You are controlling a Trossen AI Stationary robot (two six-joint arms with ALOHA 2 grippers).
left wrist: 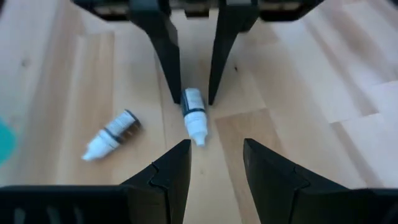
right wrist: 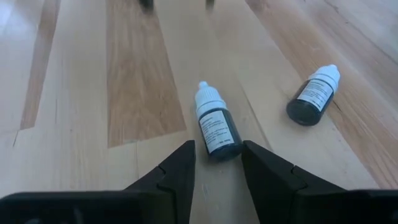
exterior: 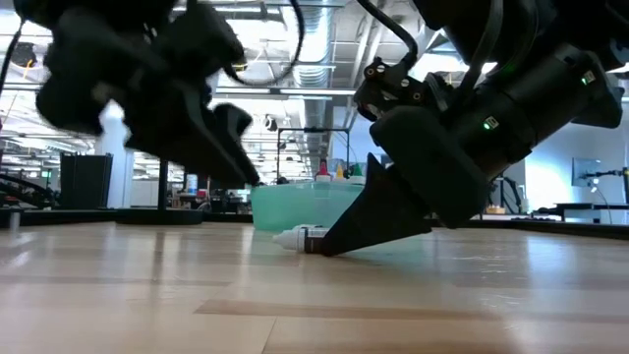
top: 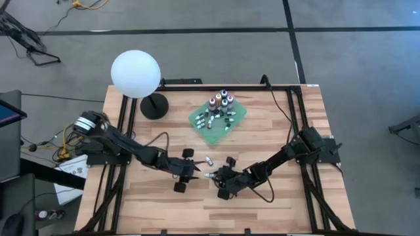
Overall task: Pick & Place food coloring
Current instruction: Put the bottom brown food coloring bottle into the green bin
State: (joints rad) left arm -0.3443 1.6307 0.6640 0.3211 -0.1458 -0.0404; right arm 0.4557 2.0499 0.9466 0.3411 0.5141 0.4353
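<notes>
Lying on its side at the lower centre of the high view, a small dark bottle (right wrist: 217, 129) with a white cap rests on the wooden table (top: 275, 203), its base between the tips of the right gripper (right wrist: 217, 155), whose fingers stand spread on either side of it, not visibly clamped on it. In the low view the right gripper's tip touches the table at this bottle (exterior: 300, 239). A second dark bottle (right wrist: 313, 94) lies loose nearby, to the upper right in the right wrist view. The left gripper (left wrist: 214, 155) sits just left of centre in the high view, facing the right one, fingers apart and holding nothing; its wrist view shows the first bottle beyond its fingertips, between the right gripper's dark fingers (left wrist: 166, 56). Toward the upper centre of the high view, a green tray (top: 237, 118) carries the rest of the bottles (top: 221, 102), some upright, some lying. A white globe lamp (top: 135, 74) stands at the upper left of the table.
</notes>
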